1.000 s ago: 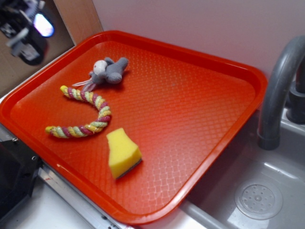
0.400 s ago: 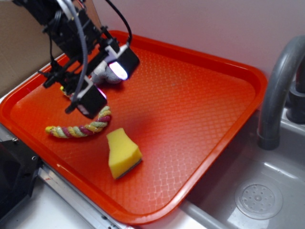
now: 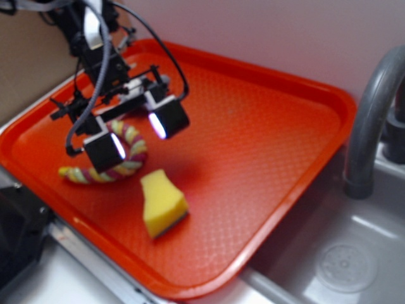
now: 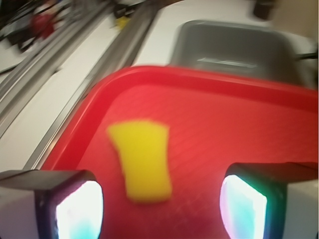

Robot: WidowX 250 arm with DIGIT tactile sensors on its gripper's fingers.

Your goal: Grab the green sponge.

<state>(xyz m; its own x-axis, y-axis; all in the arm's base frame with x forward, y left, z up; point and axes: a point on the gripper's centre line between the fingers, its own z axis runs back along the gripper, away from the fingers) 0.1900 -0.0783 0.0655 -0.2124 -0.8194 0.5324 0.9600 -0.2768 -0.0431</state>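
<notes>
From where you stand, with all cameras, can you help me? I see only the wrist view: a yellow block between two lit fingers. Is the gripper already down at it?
Observer: No. In the exterior view the gripper hangs open above the rope toy, short of the green sponge.
Operator: Does anything touch the sponge?
Observer: I cannot tell; the rope toy's curve ends close by its upper left corner.
Operator: What lies past the tray?
Observer: On the red tray's right a grey faucet rises over a sink.
</notes>
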